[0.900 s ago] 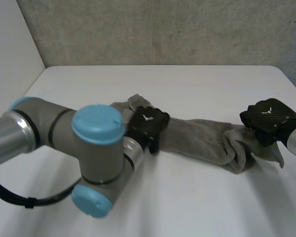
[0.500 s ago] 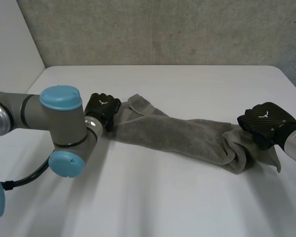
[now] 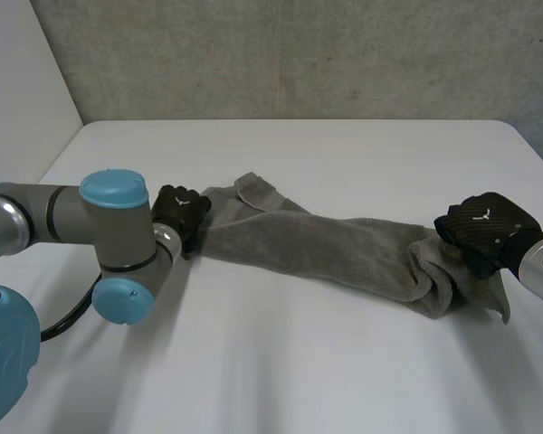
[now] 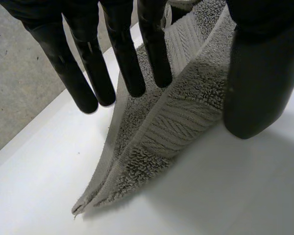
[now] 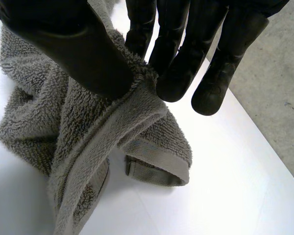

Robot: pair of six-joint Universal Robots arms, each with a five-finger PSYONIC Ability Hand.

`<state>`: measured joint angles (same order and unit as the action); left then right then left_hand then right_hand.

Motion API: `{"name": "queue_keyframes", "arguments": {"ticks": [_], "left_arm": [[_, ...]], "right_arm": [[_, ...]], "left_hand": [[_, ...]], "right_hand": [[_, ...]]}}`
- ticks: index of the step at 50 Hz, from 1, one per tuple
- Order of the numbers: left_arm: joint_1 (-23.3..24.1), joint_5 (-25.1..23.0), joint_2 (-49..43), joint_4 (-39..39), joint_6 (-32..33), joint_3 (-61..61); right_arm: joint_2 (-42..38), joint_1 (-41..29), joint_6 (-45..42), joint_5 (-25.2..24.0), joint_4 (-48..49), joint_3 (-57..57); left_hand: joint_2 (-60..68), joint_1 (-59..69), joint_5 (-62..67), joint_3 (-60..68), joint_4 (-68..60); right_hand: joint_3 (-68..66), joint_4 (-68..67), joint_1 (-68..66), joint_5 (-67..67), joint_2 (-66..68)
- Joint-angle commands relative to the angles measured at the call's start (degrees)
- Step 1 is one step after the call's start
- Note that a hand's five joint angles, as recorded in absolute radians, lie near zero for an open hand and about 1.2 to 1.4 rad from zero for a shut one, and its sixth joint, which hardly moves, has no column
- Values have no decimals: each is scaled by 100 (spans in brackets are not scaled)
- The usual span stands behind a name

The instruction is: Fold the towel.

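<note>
My left arm (image 3: 90, 221) bends in over the white table (image 3: 299, 362). My left hand (image 3: 181, 212) pinches one end of the grey towel (image 3: 344, 249) between straight fingers (image 4: 127, 63) and thumb (image 4: 255, 83), with the corner on the table just past my fingertips. My right hand (image 3: 484, 228) clamps the other, bunched end, and folds sag under its palm. The towel stretches between both hands. A concrete wall (image 3: 299, 54) stands beyond.
</note>
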<state>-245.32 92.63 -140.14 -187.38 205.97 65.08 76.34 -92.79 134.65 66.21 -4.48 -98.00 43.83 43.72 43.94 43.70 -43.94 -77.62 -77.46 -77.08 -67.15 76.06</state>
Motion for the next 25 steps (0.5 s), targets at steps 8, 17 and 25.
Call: {"name": "queue_keyframes", "arguments": {"ticks": [8, 17, 25], "left_arm": [[-7, 28, 56, -26, -22, -39], [-68, 10, 153, -219, -31, -547], [-253, 45, 1039, -815, -538, -1532]], "right_arm": [[-5, -3, 0, 32, 43, 9], [21, -55, 166, 67, 936, 263], [397, -582, 1456, 997, 4185, 492]], "left_hand": [[3617, 3628, 2606, 3630, -3606], [3617, 3628, 2606, 3630, -3606], [3617, 3628, 2606, 3630, -3606]], "right_hand": [[-238, -254, -292, -285, 394], [-238, -254, -292, -285, 394], [-238, -254, -292, -285, 394]]}}
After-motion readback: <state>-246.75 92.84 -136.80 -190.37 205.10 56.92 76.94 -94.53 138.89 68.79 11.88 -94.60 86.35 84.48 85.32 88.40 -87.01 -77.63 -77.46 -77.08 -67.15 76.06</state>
